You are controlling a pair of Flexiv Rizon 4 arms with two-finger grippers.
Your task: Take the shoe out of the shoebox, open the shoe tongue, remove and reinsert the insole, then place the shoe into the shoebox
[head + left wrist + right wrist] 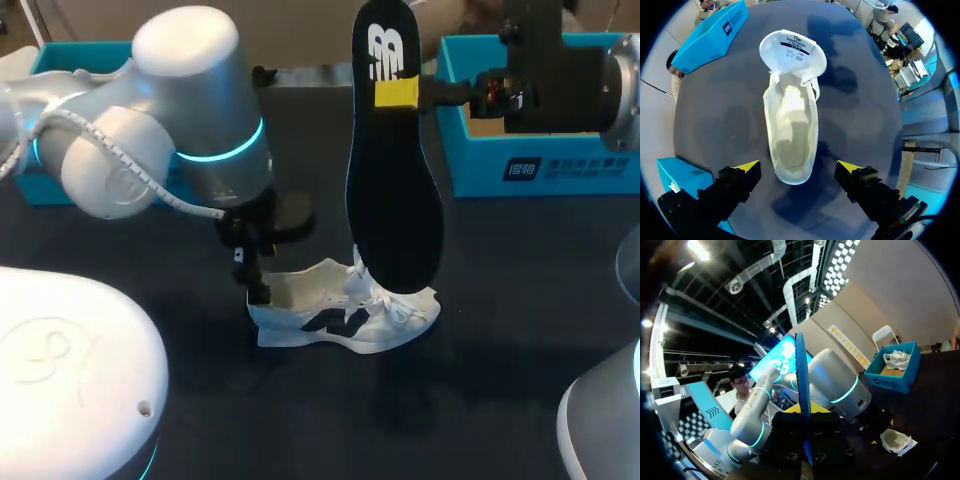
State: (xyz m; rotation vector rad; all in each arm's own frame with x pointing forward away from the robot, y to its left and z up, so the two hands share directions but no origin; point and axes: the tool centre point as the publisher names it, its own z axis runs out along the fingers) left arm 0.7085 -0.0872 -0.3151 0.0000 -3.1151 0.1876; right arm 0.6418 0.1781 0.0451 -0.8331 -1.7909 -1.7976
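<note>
Light falls from above onto the dark table point(725, 115), even and fairly bright. Ahead of the left gripper point(799, 167), the white shoe point(791, 115) shows pale, with a grey patch of shadow inside it. Soft overlapping shadows lie on the table beside it and under its heel. Glare sits on top of the left arm point(185, 40). Around the right gripper point(803, 412) the scene is dim, and the insole point(801, 370) clamped between its fingers shows as a dark edge.

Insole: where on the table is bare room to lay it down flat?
Bare table lies between the shoe and the right shoebox, and also on the near side of the shoe. It is crowded at the shoe's heel, under the left arm.
</note>
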